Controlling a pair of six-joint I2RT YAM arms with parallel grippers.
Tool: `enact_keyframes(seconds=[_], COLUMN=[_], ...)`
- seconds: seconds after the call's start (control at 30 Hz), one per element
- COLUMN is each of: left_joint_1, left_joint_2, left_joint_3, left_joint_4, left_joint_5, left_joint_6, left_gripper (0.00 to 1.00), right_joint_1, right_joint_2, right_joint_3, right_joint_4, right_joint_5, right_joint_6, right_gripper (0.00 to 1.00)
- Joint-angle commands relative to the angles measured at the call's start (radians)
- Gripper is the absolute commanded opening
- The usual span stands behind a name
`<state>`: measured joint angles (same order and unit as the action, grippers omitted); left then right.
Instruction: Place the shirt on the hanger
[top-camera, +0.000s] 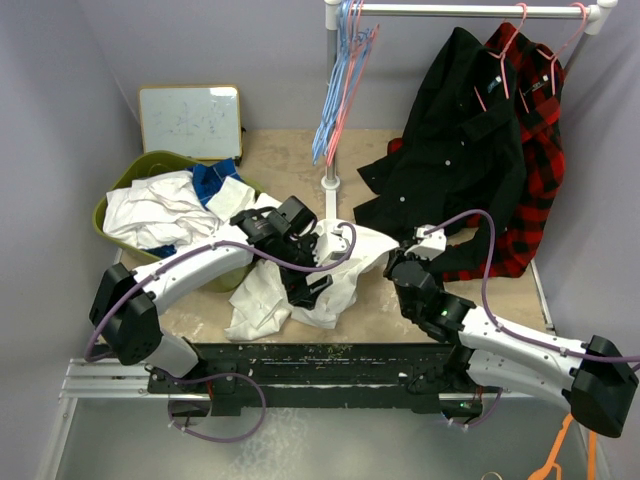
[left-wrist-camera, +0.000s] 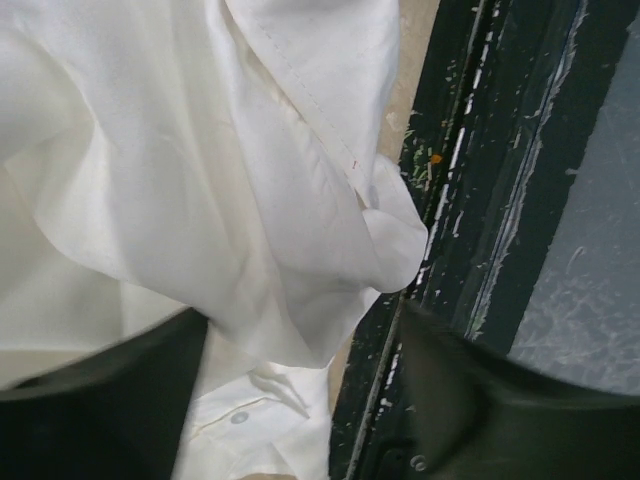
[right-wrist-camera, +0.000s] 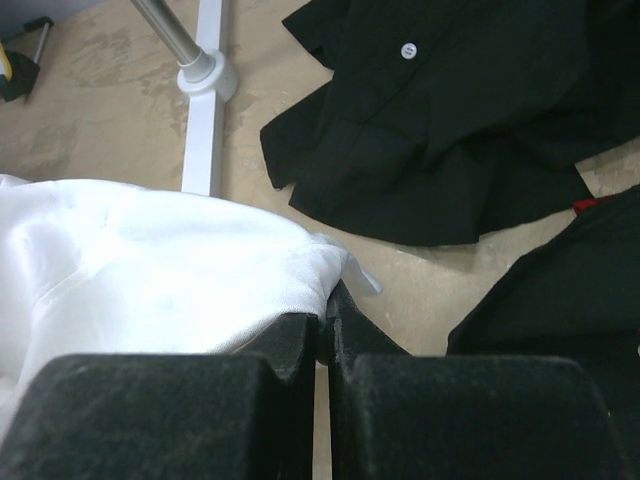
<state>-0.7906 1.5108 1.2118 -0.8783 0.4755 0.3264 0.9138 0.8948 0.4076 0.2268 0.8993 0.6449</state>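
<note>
Right gripper (right-wrist-camera: 325, 325) has its fingers pressed together on a hem corner of the shirt (right-wrist-camera: 150, 270), I think to anchor that side while the cloth gets spread. Left gripper (left-wrist-camera: 300, 325) sits over the heap with its fingers spread wide, cloth draped between them, nothing clamped. Shirt lies crumpled mid-table, one fold at the black front rail (left-wrist-camera: 470, 200). Hanger (top-camera: 355, 70) is up on the rack, well apart. I see open tabletop between rack post (right-wrist-camera: 205, 75) and black shirt (right-wrist-camera: 450, 130).
</note>
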Motion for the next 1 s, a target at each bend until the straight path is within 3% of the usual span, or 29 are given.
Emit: enact_keyframes(seconds=[0.0,0.03,0.07,0.23,0.37,0.57,0.77,0.97], left_joint_1=[-0.004,-0.004,-0.004,0.005,0.116,0.247,0.293,0.306], left_joint_2=[0.042,0.048,0.051,-0.047,-0.134,-0.269,-0.397,-0.392], left_joint_3=[0.006,0.011,0.017,0.124,0.276,0.405,0.476,0.763], left_joint_4=[0.044,0.042,0.035,-0.094,-0.285,-0.404,-0.312,-0.15], left_joint_5=[0.095,0.097,0.092,0.076,0.137,0.187,-0.044,-0.307], left_joint_6=[-0.004,-0.005,-0.006,0.063,0.164,0.231,0.185,0.158], left_gripper=[0.39,0.13,0.0,0.0,0.0,0.0,0.0,0.0], right_joint_1=[-0.004,-0.004,-0.004,-0.004,-0.004,-0.004,-0.003,-0.002], right_joint_2=[-0.049,-0.055,-0.061,-0.057,-0.023,0.043,0.061,0.179], right_joint_3=[-0.02,-0.023,-0.023,0.021,0.112,0.314,0.564,1.046], right_joint_4=[-0.021,-0.026,-0.032,-0.063,-0.086,-0.039,0.036,-0.063], right_joint_5=[0.034,0.034,0.033,0.017,-0.008,-0.041,-0.088,-0.171], right_joint_6=[0.07,0.073,0.077,0.075,0.023,-0.214,-0.522,-0.805], right_gripper=[0.0,0.0,0.0,0.0,0.0,0.0,0.0,0.0])
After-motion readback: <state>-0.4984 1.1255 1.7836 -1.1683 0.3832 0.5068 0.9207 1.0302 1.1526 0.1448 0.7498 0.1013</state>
